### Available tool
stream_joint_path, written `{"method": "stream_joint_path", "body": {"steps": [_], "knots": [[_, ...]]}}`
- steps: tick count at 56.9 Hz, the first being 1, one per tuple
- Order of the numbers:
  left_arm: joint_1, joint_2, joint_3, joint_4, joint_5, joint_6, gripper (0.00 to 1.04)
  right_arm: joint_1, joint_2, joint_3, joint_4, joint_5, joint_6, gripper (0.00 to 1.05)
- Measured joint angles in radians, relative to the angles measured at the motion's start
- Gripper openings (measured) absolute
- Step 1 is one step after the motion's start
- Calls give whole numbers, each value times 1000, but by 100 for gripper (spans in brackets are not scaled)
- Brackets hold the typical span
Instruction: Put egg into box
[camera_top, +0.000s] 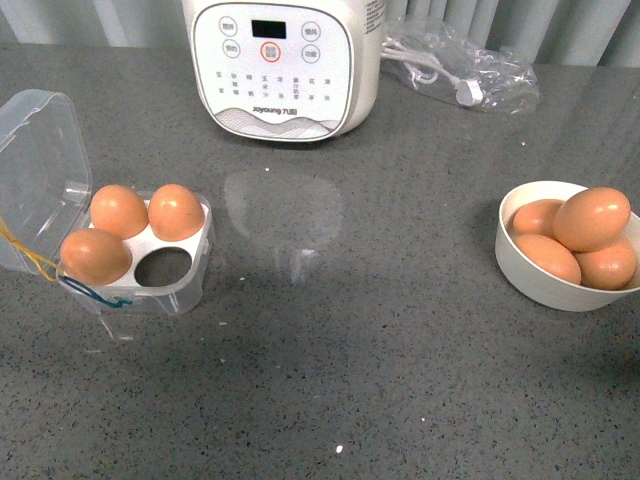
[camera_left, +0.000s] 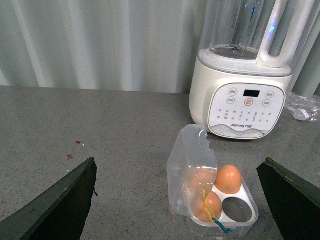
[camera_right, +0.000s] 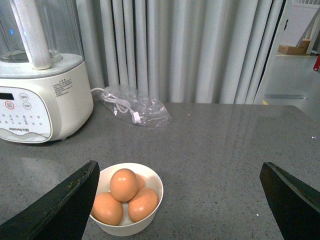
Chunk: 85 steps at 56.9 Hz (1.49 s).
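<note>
Desk (camera_top: 330, 380) surface lies open across its middle and near edge. At the far edge stands the blender (camera_top: 283, 60). Near the left edge sits the box (camera_top: 180, 297), lid open, one near cell free. By the right edge, the bowl (camera_top: 530, 285) holds the egg (camera_top: 591, 218) atop other eggs (camera_top: 545, 257). Left gripper (camera_left: 178, 160) and right gripper (camera_right: 180, 163) both gape wide.

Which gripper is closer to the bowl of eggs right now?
Right. The right gripper hangs near the bowl; the left gripper hangs by the box, across the table.
</note>
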Motion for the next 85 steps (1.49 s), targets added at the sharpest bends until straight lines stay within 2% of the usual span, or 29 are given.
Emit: {"method": "stream_joint_path", "body": {"steps": [52, 54, 57, 59, 65, 71, 85], "knots": [[0, 0, 0, 0, 0, 0, 98, 0, 0, 0, 0, 0, 0, 97], [0, 0, 0, 0, 0, 0, 98, 14, 22, 16, -48, 51, 44, 97], [0, 0, 0, 0, 0, 0, 98, 40, 139, 95, -193, 202, 159, 97], [0, 0, 0, 0, 0, 0, 98, 27, 236, 133, -197, 219, 229, 97], [0, 0, 0, 0, 0, 0, 98, -33, 448, 188, -53, 129, 238, 97], [0, 0, 0, 0, 0, 0, 98, -58, 653, 208, 126, 13, 150, 97], [0, 0, 0, 0, 0, 0, 98, -26, 1080, 209, 505, -137, -49, 97]]}}
